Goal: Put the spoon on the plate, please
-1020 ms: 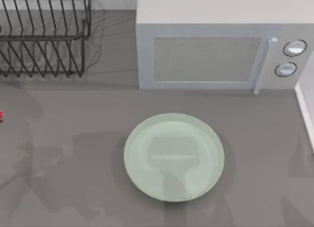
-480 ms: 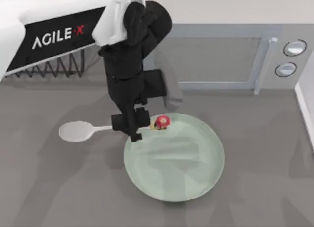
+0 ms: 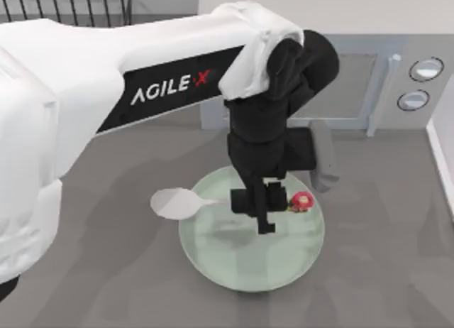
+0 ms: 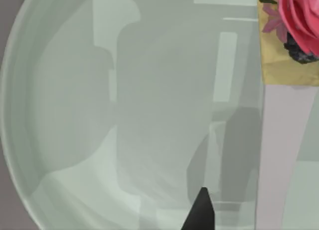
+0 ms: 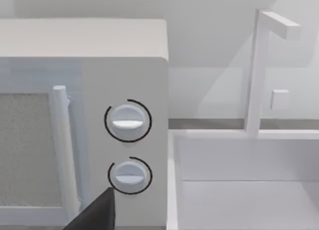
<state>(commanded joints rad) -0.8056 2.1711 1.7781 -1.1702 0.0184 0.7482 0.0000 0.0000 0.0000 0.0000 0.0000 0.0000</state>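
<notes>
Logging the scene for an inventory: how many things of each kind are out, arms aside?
White spoon with red-pink ornament: 1
Pale mint-green round plate: 1
Grey-white microwave: 1
Black wire dish rack: 1
White sink basin: 1
Total: 5

"AGILE·X" (white lettering), left arm (image 3: 142,79)

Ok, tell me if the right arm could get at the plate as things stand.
Probably not cleanly: the left gripper hangs over the plate, holding the spoon across it, so its arm blocks most of the approach.
</notes>
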